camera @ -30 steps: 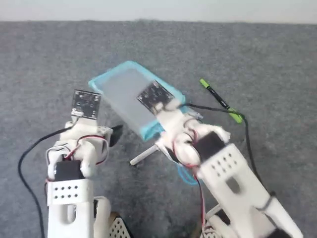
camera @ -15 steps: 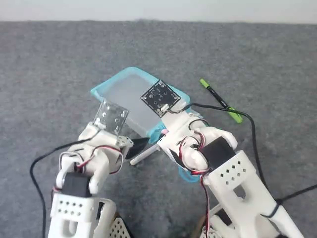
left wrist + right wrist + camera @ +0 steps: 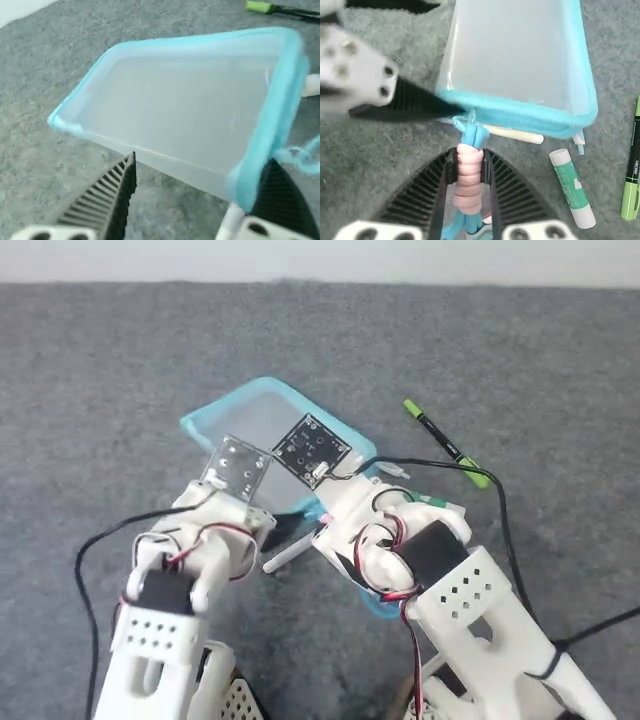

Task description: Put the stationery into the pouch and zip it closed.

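Note:
The translucent pouch [image 3: 250, 420] with blue trim lies mid-table, its zipper end toward the arms. My right gripper [image 3: 469, 156] is shut on the pink zipper pull [image 3: 469, 182] at the pouch's [image 3: 515, 65] near edge. My left gripper [image 3: 200, 195] stands open around the pouch's [image 3: 190, 100] near corner, with the blue trim by one finger. A white pen [image 3: 515, 134] lies under the pouch's edge. A glue stick [image 3: 572, 187] and a green pen [image 3: 445, 445] lie on the carpet to the right.
Grey carpet covers the whole table [image 3: 120, 360]. The two arms stand close together at the pouch's near end, the left gripper's black finger [image 3: 410, 102] just beside the zipper pull. A black cable [image 3: 495, 500] runs across the green pen's end.
The left arm has swung right until its gripper reached the pouch's near corner. The right gripper kept its hold on the zipper pull, and the pouch shifted slightly.

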You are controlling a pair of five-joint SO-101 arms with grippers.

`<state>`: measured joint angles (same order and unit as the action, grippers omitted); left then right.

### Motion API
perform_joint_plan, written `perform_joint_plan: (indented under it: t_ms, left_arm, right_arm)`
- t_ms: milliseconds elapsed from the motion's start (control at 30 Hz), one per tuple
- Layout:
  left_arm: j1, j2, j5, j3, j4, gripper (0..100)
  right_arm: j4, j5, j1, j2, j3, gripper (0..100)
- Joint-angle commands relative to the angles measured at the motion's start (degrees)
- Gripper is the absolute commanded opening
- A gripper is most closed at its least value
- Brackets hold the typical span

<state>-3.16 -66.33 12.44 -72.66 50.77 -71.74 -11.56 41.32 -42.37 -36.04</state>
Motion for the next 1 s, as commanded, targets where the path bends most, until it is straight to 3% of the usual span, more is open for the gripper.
perform_joint_plan:
  t_ms: [0,167,533,733,967]
  left_arm:
    - [7.5,6.4,0.5,1.1,-7.0,36]
    - [10.6,8.3,1.8,1.1,-8.8,36]
    - [10.6,8.2,-1.8,1.9,-8.9,36]
    - [6.7,8.2,-5.1,1.7,-8.9,36]
    - [-1.1,8.4,-14.4,1.5,-13.4,36]
  right_arm:
    - [-1.8,-2.2,-1.4,-3.3,3.8,0.6]
    - [-2.4,-3.8,-5.8,-3.3,3.2,0.6]
    - [-2.5,-6.2,-5.8,-3.4,-3.1,0.6]
    - [-2.6,-5.9,2.2,-7.6,-3.0,0.6]
    - [-4.9,-7.1,10.4,-9.7,-3.2,0.6]
